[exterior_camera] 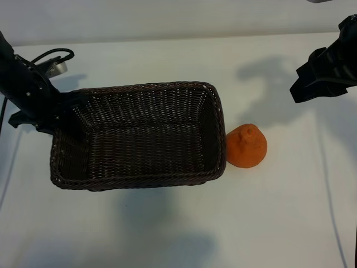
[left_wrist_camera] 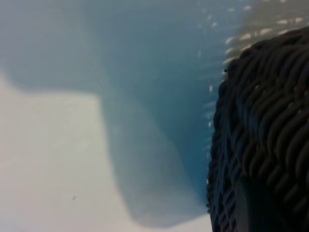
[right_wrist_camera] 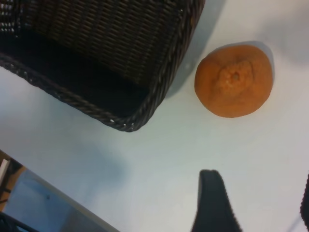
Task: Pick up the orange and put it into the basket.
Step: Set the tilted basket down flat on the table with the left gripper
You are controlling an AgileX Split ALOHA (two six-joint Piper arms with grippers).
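The orange (exterior_camera: 246, 146) lies on the white table, just off the right end of the basket (exterior_camera: 139, 180). It rests with its knobby stem end up. The dark brown wicker basket holds nothing. My left gripper (exterior_camera: 62, 111) sits at the basket's left rim and appears closed on it. The left wrist view shows only the weave (left_wrist_camera: 260, 121) very close and bare table. My right gripper (exterior_camera: 299, 92) hangs open above the table, behind and to the right of the orange. In the right wrist view, the orange (right_wrist_camera: 234, 80) and a basket corner (right_wrist_camera: 159, 92) lie beyond its spread fingertips (right_wrist_camera: 212, 203).
White table (exterior_camera: 184, 229) surrounds the basket, with bare room in front and to the right of the orange. A cable and a round grey part (exterior_camera: 56, 66) sit behind the left arm. The table's edge (right_wrist_camera: 58, 195) shows in the right wrist view.
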